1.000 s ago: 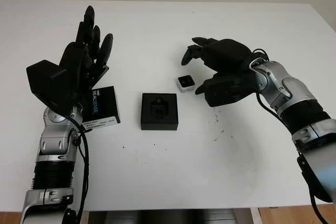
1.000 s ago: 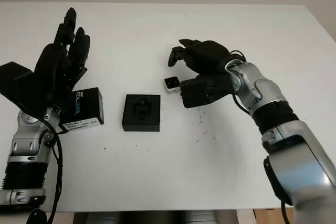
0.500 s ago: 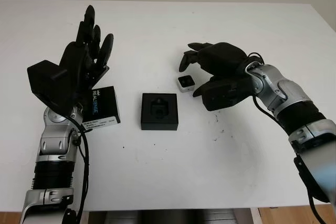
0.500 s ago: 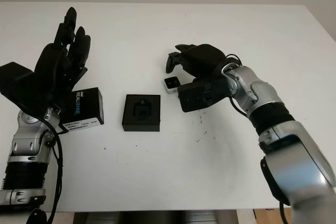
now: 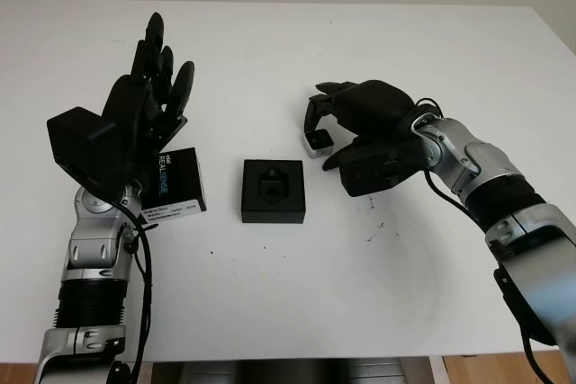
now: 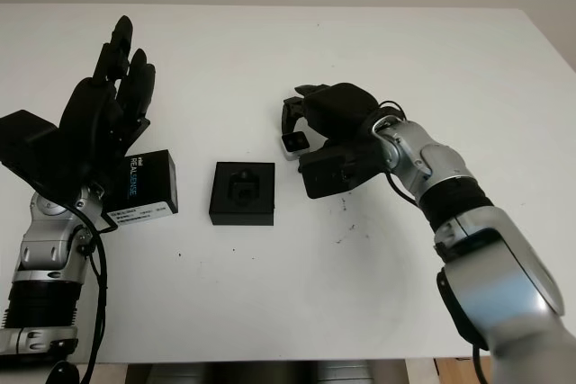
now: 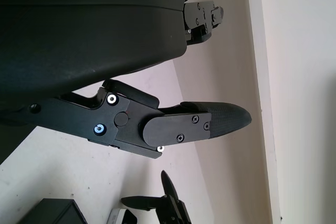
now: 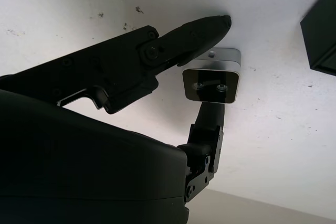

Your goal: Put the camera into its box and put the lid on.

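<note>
Fingers around the camera, box waiting uncovered

Camera (image 5: 319, 140), a small silver cube with a dark lens face, sits on the white surface (image 5: 378, 294) a little past centre toward two o'clock. The right robot hand (image 5: 353, 129) arches over it from the three o'clock side. In the right wrist view one black finger (image 8: 202, 31) lies along one side of the camera (image 8: 211, 79) and a second finger (image 8: 210, 124) comes up against the opposite side, so the fingers are curled about it. Whether they actually press on the metal or stand just off it, I cannot tell; the camera rests on the surface.

The box (image 5: 273, 190), a shallow black square tray with a moulded recess in its middle, lies at the centre of the surface, just beside the camera at its eight o'clock. Its recess holds nothing and it is uncovered. A corner of the box (image 8: 321, 35) shows in the right wrist view, apart from the camera.

The lid (image 5: 173, 183), black with white lettering and a label strip, lies flat at nine o'clock from the box, apart from it. The left robot hand (image 5: 144, 101) is open, raised above the lid's far edge with its fingers pointing toward twelve o'clock, holding nothing.
</note>
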{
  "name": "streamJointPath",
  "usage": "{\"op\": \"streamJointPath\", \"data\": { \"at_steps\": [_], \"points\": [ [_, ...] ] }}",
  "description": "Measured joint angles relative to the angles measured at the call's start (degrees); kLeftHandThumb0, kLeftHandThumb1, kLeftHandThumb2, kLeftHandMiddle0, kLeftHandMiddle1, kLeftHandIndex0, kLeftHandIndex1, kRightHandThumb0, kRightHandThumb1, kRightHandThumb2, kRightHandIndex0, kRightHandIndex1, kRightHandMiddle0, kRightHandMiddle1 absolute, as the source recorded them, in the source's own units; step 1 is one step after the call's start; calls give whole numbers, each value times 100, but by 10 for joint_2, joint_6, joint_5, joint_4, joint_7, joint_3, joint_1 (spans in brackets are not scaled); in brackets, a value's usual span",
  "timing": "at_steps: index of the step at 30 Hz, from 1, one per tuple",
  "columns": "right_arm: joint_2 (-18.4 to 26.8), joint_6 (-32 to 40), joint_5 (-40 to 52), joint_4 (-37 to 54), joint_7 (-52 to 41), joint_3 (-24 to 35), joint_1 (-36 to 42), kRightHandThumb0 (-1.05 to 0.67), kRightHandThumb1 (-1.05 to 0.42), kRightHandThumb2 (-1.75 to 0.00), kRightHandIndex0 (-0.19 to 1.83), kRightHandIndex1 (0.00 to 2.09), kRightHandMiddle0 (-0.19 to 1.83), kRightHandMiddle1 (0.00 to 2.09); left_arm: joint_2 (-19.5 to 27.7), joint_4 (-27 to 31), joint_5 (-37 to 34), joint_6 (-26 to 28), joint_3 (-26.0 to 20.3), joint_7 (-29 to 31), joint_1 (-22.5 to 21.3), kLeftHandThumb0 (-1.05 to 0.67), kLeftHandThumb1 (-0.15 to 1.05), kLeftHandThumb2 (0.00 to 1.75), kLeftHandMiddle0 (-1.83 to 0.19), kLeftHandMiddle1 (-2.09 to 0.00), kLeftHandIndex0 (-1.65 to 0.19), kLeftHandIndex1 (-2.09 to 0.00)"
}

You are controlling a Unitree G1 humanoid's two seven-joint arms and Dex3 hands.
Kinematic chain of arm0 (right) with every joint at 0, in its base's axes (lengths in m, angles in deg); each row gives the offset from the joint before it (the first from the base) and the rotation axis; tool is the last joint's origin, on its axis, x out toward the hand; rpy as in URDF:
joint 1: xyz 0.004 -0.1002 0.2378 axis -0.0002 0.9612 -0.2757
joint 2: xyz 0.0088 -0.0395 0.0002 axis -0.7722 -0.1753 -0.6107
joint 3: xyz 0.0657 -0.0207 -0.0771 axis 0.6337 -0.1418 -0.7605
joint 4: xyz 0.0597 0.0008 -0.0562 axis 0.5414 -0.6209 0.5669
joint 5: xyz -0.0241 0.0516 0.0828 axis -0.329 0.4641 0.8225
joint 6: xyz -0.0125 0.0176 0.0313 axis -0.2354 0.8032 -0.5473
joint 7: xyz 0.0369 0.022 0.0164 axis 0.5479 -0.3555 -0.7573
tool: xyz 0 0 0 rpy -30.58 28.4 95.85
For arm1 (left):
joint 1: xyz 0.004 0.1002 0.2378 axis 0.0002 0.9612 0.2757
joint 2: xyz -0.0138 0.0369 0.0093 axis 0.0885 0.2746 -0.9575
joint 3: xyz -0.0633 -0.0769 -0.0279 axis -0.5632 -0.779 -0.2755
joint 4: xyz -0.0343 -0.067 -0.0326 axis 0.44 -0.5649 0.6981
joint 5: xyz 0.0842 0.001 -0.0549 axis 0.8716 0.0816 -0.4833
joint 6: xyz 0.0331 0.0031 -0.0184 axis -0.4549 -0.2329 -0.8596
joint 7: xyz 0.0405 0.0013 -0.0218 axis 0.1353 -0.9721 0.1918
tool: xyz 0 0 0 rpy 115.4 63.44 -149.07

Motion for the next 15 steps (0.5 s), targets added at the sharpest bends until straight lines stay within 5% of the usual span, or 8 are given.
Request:
{"op": "streamJointPath", "data": {
  "at_steps": [15],
  "points": [
    [-1,-29,-12,-20,49,-8,-3,-40,-96,-6,32,8,35,140,0,0,1,-5,0,0,0,-63,105,50,15,-5,14,-5]
  ]
}}
